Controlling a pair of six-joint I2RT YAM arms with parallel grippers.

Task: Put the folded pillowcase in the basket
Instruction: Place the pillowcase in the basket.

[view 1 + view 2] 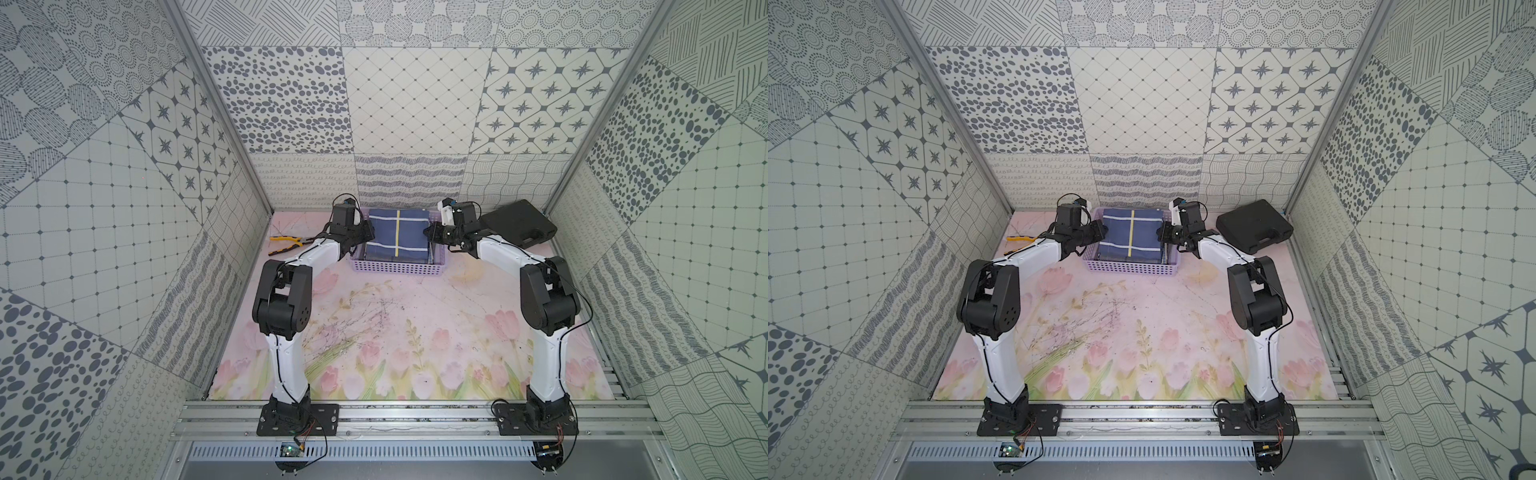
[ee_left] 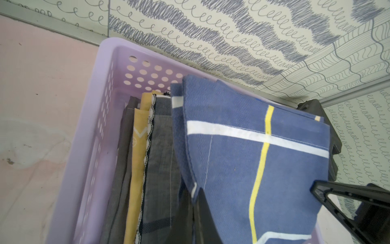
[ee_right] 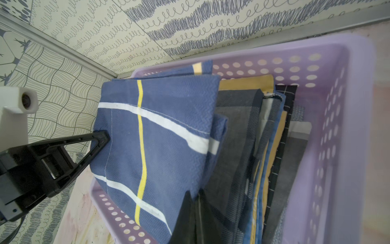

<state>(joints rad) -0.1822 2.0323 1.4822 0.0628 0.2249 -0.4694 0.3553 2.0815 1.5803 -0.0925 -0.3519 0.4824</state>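
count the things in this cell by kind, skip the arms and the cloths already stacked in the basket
lilac basket: 1
blue checked pillowcase: 1
yellow-handled pliers: 1
black hard case: 1
total: 4

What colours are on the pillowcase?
The pillowcase is blue with white and yellow stripes, clearest in the right wrist view.

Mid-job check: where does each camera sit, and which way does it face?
Top views: high above the arm bases, facing down-forward at the lilac basket; both arms show.
Left wrist: beside the basket, facing across the blue pillowcase; right claw shows.
Right wrist: opposite side, facing back; left claw shows.
All share pillowcase and basket.
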